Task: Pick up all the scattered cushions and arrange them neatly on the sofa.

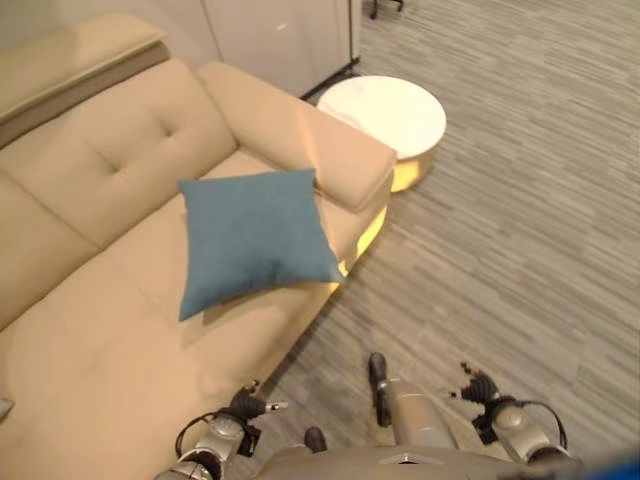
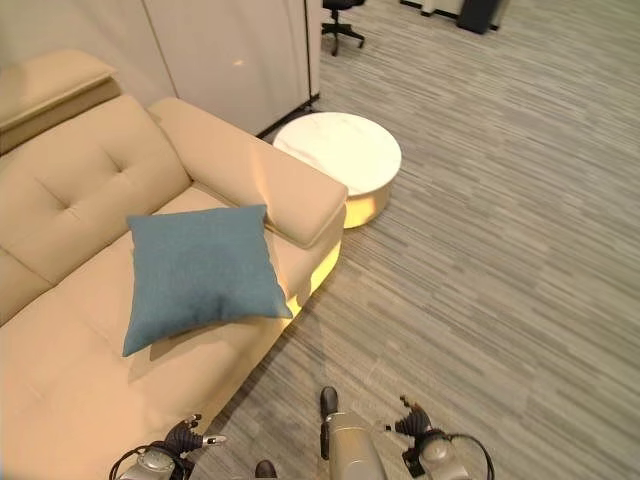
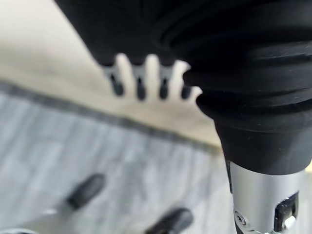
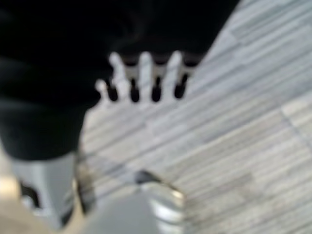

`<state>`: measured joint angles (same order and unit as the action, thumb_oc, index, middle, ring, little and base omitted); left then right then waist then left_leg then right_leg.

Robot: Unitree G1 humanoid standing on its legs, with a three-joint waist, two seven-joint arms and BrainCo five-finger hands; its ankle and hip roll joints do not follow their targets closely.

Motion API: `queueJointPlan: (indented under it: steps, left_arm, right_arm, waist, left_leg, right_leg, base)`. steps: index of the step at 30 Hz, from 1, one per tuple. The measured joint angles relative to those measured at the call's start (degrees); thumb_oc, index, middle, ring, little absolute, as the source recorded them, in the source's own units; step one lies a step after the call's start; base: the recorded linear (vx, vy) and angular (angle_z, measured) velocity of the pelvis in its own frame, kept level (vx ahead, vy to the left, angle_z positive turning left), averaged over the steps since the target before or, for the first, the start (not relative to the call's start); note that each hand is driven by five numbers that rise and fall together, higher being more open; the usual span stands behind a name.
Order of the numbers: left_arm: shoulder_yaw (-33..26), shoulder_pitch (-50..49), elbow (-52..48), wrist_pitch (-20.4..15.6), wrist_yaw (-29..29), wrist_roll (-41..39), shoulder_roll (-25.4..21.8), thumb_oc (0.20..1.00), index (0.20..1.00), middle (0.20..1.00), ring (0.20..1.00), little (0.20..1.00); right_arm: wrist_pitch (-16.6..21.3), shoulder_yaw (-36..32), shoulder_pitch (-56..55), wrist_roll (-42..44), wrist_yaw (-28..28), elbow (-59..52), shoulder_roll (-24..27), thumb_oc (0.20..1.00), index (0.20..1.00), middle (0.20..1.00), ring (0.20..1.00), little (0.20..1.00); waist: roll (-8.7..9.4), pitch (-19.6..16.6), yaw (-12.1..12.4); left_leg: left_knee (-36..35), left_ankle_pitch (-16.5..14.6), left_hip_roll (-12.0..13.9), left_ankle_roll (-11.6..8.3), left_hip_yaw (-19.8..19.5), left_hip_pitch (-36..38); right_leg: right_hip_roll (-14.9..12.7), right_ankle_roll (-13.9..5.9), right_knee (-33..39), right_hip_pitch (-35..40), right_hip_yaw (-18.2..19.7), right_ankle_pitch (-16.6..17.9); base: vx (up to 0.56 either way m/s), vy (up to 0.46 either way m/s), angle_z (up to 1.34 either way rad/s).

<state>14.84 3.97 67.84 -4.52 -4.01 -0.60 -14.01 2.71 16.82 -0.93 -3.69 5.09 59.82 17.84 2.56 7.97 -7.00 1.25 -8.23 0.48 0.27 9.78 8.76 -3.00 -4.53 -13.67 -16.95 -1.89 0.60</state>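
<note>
Blue cushion [image 1: 255, 238] lies flat on beige sofa [image 1: 110, 160] seat, one corner touching the armrest [image 1: 300, 130] beside the round white table [image 1: 385, 112]. Left hand [image 3: 146, 78] and right hand [image 4: 146, 78] hang low w/ nothing held; fingers spread open.

Blue cushion [image 1: 255, 238] beside sofa armrest [image 1: 300, 130], round table [image 1: 385, 115] beyond

Head cameras: my two eyes look steeply down, sharing the beige upholstered sofa [image 1: 120, 300], square blue fabric cushion [image 2: 200, 272] and grey striped carpet floor [image 2: 500, 280]. Wrist cameras: very close, floorward.
</note>
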Motion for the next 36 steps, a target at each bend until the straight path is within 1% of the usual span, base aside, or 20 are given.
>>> queueJointPlan:
  steps: [1,2,4,5,8,11,13,16,20,23,25,26,27,28,29,30,32,33,34,36]
  left_arm:
    - [0.6,0.3,-0.1,-0.1,0.0,0.0,0.4,1.0,1.0,1.0,1.0,1.0]
    - [0.9,1.7,-0.2,-0.4,0.0,0.0,0.4,1.0,1.0,1.0,1.0,1.0]
    - [0.9,0.8,-0.2,-0.6,0.0,0.0,0.4,1.0,1.0,1.0,1.0,1.0]
    - [0.9,0.6,0.2,-0.6,0.0,0.0,0.5,1.0,1.0,1.0,1.0,1.0]
    - [0.9,1.2,0.1,-0.6,0.0,-0.1,0.0,1.0,1.0,1.0,1.0,1.0]
    - [1.5,0.7,-0.7,-0.5,0.0,-0.1,0.1,1.0,1.0,1.0,1.0,1.0]
    - [1.5,0.8,-0.8,-0.3,0.0,-0.1,0.2,1.0,1.0,1.0,1.0,1.0]
    - [1.3,0.6,-1.3,-0.1,0.0,-0.1,0.2,1.0,1.0,1.0,1.0,1.0]
    - [1.3,0.9,-1.2,0.2,0.0,-0.1,0.3,1.0,1.0,1.0,1.0,1.0]
    - [1.2,2.0,-1.2,0.2,-0.1,0.0,-0.9,1.0,1.0,1.0,1.0,1.0]
    - [1.0,2.3,-2.0,0.2,-0.1,0.0,-1.6,1.0,1.0,1.0,1.0,1.0]
    - [1.0,1.9,-3.6,0.2,-0.2,-0.1,-2.3,1.0,1.0,1.0,1.0,1.0]
    - [0.8,1.7,-4.3,0.1,-0.2,-0.1,-3.5,1.0,1.0,1.0,1.0,1.0]
    - [0.8,1.3,-6.3,0.5,-0.3,-0.7,-4.8,1.0,1.0,1.0,1.0,1.0]
    - [0.7,1.6,-9.5,0.4,-0.4,-1.1,-5.7,1.0,1.0,1.0,1.0,1.0]
    - [0.7,1.8,-12.4,0.3,-0.9,-1.3,-5.6,1.0,1.0,1.0,1.0,1.0]
    - [-1.0,1.4,-16.1,0.6,-1.6,-2.3,-5.7,1.0,1.0,1.0,1.0,1.0]
    - [-1.0,1.4,-16.1,0.6,-1.6,-2.3,-5.7,1.0,1.0,1.0,1.0,1.0]
    - [-0.9,-0.3,-25.5,0.4,-2.2,-2.4,-5.7,1.0,1.0,1.0,1.0,1.0]
    - [-1.6,-1.7,-28.1,-0.1,-2.5,-2.0,-6.0,1.0,1.0,1.0,1.0,1.0]
  right_arm:
    - [0.0,-0.2,-0.6,0.0,0.0,1.0,0.3,1.0,1.0,1.0,1.0,1.0]
    - [0.0,-0.6,-1.0,0.0,-0.2,2.4,0.2,1.0,1.0,1.0,1.0,1.0]
    - [0.1,-0.3,-0.4,0.1,-0.2,2.6,0.9,1.0,1.0,1.0,1.0,1.0]
    - [0.1,0.0,0.2,0.1,0.1,3.6,1.1,1.0,1.0,1.0,1.0,1.0]
    - [0.1,0.9,1.0,0.1,0.1,4.3,0.4,1.0,1.0,1.0,1.0,1.0]
    - [0.0,1.5,1.1,0.1,0.1,4.7,0.3,1.0,1.0,1.0,1.0,1.0]
    - [0.1,1.6,1.1,0.1,0.2,4.0,0.4,1.0,1.0,1.0,1.0,1.0]
    - [0.1,1.6,0.9,0.0,0.2,2.9,0.9,1.0,1.0,1.0,1.0,1.0]
    - [0.0,1.0,0.6,0.0,0.1,2.3,1.9,1.0,1.0,1.0,1.0,1.0]
    - [0.0,0.4,0.3,0.0,-0.1,1.9,0.8,1.0,1.0,1.0,1.0,1.0]
    - [0.0,-0.5,1.3,0.0,-0.2,1.1,0.6,1.0,1.0,1.0,1.0,1.0]
    - [0.1,-0.5,0.8,0.0,-0.3,-0.7,0.2,1.0,1.0,1.0,1.0,1.0]
    - [0.1,-0.5,0.7,0.0,-0.3,-1.0,-0.4,1.0,1.0,1.0,1.0,1.0]
    - [0.1,-0.6,1.0,0.1,-0.2,-2.0,-1.2,1.0,1.0,1.0,1.0,1.0]
    - [0.2,-0.6,1.0,0.1,-0.2,-3.6,-1.2,1.0,1.0,1.0,1.0,1.0]
    - [0.1,-0.6,0.9,0.1,-0.1,-4.9,-1.0,1.0,1.0,1.0,1.0,1.0]
    - [0.1,-0.7,0.6,0.1,0.5,-8.9,-0.7,1.0,1.0,1.0,1.0,1.0]
    - [0.1,-0.7,0.6,0.1,0.5,-8.9,-0.7,1.0,1.0,1.0,1.0,1.0]
    - [0.6,-1.0,-0.9,0.1,0.7,-11.2,1.2,1.0,1.0,1.0,1.0,1.0]
    - [1.0,-2.7,0.1,0.1,1.3,-11.3,2.2,1.0,1.0,1.0,1.0,1.0]
  waist:
    - [-0.36,-0.4,0.2]
    - [1.31,-0.1,0.6]
    - [2.25,-0.7,2.2]
    - [2.58,-0.7,1.8]
    - [3.91,-1.6,1.8]
    - [3.4,-1.8,1.9]
    - [3.02,-2.0,1.4]
    - [2.49,-2.3,1.4]
    - [-0.23,-3.3,0.0]
    - [1.21,-4.3,0.3]
    - [1.01,-4.0,0.4]
    - [0.98,-4.0,0.3]
    - [0.75,-4.0,0.6]
    - [1.34,-3.9,1.3]
    - [0.5,-3.1,0.9]
    - [0.52,-2.7,0.5]
    - [1.59,-2.0,1.1]
    - [1.59,-2.0,1.1]
    - [0.58,-1.3,1.9]
    - [-1.03,-1.2,3.0]
  left_leg:
    - [3.9,-0.1,0.9,-0.67,-0.3,-1.2]
    - [22.1,0.5,3.1,-3.99,2.8,-10.4]
    - [28.8,2.2,4.3,-4.91,3.9,-15.0]
    - [31.2,3.0,6.7,-4.77,5.7,-17.4]
    - [18.6,4.4,9.0,-4.03,10.4,-17.9]
    - [2.6,11.4,11.7,-6.06,10.4,-15.9]
    - [-0.6,14.5,13.6,-7.59,11.7,-15.7]
    - [0.3,15.6,15.0,-7.04,15.0,-13.2]
    - [-3.2,14.4,12.5,-5.32,16.5,-8.1]
    - [-4.5,11.7,6.9,-1.84,16.5,-6.4]
    - [-6.5,10.7,2.6,0.55,16.7,-4.1]
    - [-6.4,10.1,1.4,1.39,16.5,-3.6]
    - [-6.4,9.3,0.8,2.14,16.1,-3.5]
    - [-6.8,8.0,0.1,3.28,15.1,-3.4]
    - [-6.8,8.0,0.6,3.33,13.9,-3.3]
    - [-6.5,8.4,0.5,2.62,14.2,-3.0]
    - [-6.8,7.8,-0.7,1.98,11.8,-3.0]
    - [-6.8,7.8,-0.7,1.98,11.8,-3.0]
    - [-6.5,8.2,0.2,1.07,9.1,-2.4]
    - [-6.5,8.0,1.2,0.27,8.4,-1.9]
  right_leg:
    - [0.2,1.26,1.0,1.7,-1.5,-0.2]
    - [-1.0,2.42,5.6,5.4,-4.6,0.0]
    - [-0.5,6.15,8.1,8.2,-4.8,0.4]
    - [0.7,9.07,10.8,10.3,-6.4,0.9]
    - [1.2,9.34,15.0,13.8,-8.2,0.7]
    - [3.2,7.77,17.1,17.3,-9.8,0.4]
    - [4.0,7.51,17.7,18.5,-10.6,-0.4]
    - [4.2,7.56,17.1,20.0,-11.6,-0.9]
    - [3.0,4.92,14.5,21.1,-12.9,-3.4]
    - [-3.6,1.44,4.8,17.9,-12.8,-8.4]
    - [-8.5,-0.52,-8.0,12.9,-11.0,-9.7]
    - [-10.8,-3.62,-16.3,9.1,-8.7,-11.4]
    - [-10.9,-4.53,-18.0,7.4,-8.0,-11.8]
    - [-9.5,-4.44,-17.7,5.2,-5.5,-12.0]
    - [-4.9,-4.33,-12.4,4.3,-1.7,-12.0]
    - [-2.9,-3.22,-7.1,3.0,-2.2,-10.6]
    - [-2.7,-3.32,2.9,2.6,-4.0,-2.5]
    - [-2.7,-3.32,2.9,2.6,-4.0,-2.5]
    - [-1.9,-0.41,11.1,8.0,-6.2,5.1]
    - [-0.6,1.97,14.7,10.8,-7.1,6.6]
  base:
    - [0.18,-0.236,1.08]
    - [0.15,-0.155,0.79]
    - [0.13,-0.066,0.28]
    - [0.13,0.0,0.17]
    - [0.21,0.07,0.32]
    - [0.23,0.135,0.14]
    - [0.15,0.142,0.13]
    - [0.15,0.191,0.08]
    - [0.14,0.256,0.22]
    - [0.11,0.251,0.26]
    - [0.1,0.224,0.2]
    - [0.17,0.153,0.25]
    - [0.21,0.165,0.09]
    - [0.17,0.061,0.14]
    - [0.08,-0.005,0.28]
    - [0.04,-0.053,0.47]
    - [0.04,-0.086,0.34]
    - [0.03,-0.055,0.91]
    - [0.06,-0.057,0.81]
    - [0.1,-0.06,0.51]
